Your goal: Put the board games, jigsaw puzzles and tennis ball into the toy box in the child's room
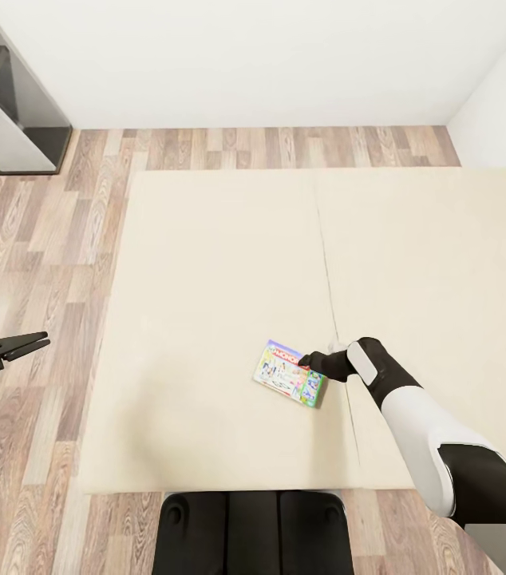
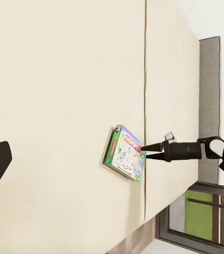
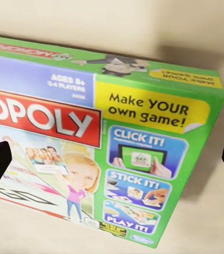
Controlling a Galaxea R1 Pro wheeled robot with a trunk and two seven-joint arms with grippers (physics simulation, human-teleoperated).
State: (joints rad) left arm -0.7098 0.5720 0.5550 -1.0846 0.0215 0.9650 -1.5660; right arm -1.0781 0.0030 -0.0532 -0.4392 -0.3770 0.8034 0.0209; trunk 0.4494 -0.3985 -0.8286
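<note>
The flat green-edged Monopoly board game box [image 1: 289, 373] lies on the long beige bed [image 1: 205, 303], not yet lifted, the right claw [image 1: 307, 361] spread open at its edge, the left claw [image 1: 39, 342] looking closed off over the wooden floor [image 1: 37, 239]; the right wrist view makes its lettering most readable
</note>
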